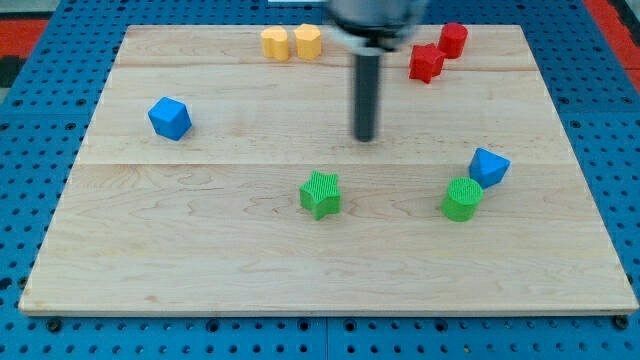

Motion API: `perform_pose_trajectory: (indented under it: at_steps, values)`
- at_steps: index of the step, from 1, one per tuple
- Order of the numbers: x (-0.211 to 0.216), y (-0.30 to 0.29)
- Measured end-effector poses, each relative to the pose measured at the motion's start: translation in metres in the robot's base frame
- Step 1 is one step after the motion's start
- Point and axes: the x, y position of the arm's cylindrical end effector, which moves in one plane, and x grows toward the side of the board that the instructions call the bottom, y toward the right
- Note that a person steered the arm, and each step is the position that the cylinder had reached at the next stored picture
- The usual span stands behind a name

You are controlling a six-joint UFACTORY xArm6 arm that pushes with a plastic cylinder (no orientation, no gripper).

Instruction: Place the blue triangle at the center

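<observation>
Our rod hangs straight down from the worktop's top edge, near vertical, and my tip [366, 138] rests a little above the board's middle, touching no block; there is no hand to spread or pinch, just the bare rod end. No containers on the worktop [200, 260]. Left to right: a blue block [170, 118], faceted, shape hard to settle, sits alone near the left edge, upper half. Two yellow blocks lie side by side on the top edge, a yellow heart-shaped block [275, 43] and a yellow hexagon-like block [308, 42], nearly touching. The green star [320, 194] lies below and slightly left of my tip, apart from it. A red star-like block [426, 63] and a second red block [453, 39] sit close together toward the top right corner. The green cylinder [462, 199] stands near the right edge, with the blue triangle [489, 166] touching it on its upper right, well apart from my tip. Pale wood planks, blue pegboard around.
</observation>
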Motion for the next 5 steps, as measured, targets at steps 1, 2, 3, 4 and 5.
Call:
perform_pose_trajectory:
  at_steps: [1,2,3,4,5]
  values:
    - [-0.002,0.108]
    - [0.025,0.179]
    - [0.059,0.162]
    - [0.061,0.121]
    - [0.063,0.086]
